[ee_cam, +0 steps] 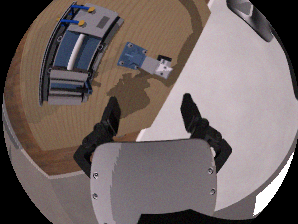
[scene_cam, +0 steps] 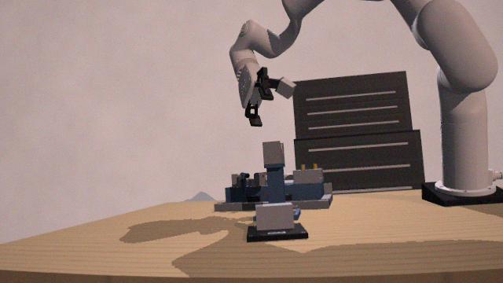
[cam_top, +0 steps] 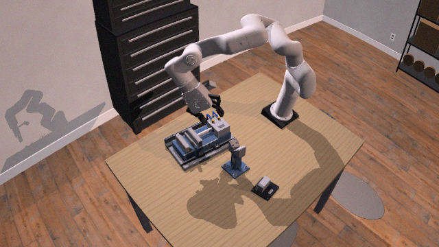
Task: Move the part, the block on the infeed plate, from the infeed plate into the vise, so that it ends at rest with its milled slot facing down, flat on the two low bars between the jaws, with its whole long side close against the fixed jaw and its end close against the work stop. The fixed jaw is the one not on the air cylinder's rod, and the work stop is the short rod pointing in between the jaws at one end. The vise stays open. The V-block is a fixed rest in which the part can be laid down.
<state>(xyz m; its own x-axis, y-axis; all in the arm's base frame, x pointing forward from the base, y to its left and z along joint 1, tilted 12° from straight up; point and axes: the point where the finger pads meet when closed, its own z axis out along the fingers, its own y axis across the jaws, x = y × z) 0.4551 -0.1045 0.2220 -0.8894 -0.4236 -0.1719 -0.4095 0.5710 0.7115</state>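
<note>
The part (cam_top: 263,183) is a small grey block. It sits on the black infeed plate (cam_top: 265,190) near the table's front right, and it also shows in the exterior view (scene_cam: 275,216). The blue and grey vise (cam_top: 199,140) stands open at the table's middle left, with its air cylinder block (cam_top: 219,124) at the far end; it shows in the wrist view (ee_cam: 76,50) too. My gripper (cam_top: 210,111) is open and empty. It hangs high in the air above the far end of the vise, also seen in the exterior view (scene_cam: 257,104) and the wrist view (ee_cam: 149,119).
The V-block (cam_top: 236,156) stands on a blue post and base between the vise and the infeed plate. A tall black drawer cabinet (cam_top: 147,58) stands behind the table's far left edge. My arm's base (cam_top: 279,114) is at the far right of the table.
</note>
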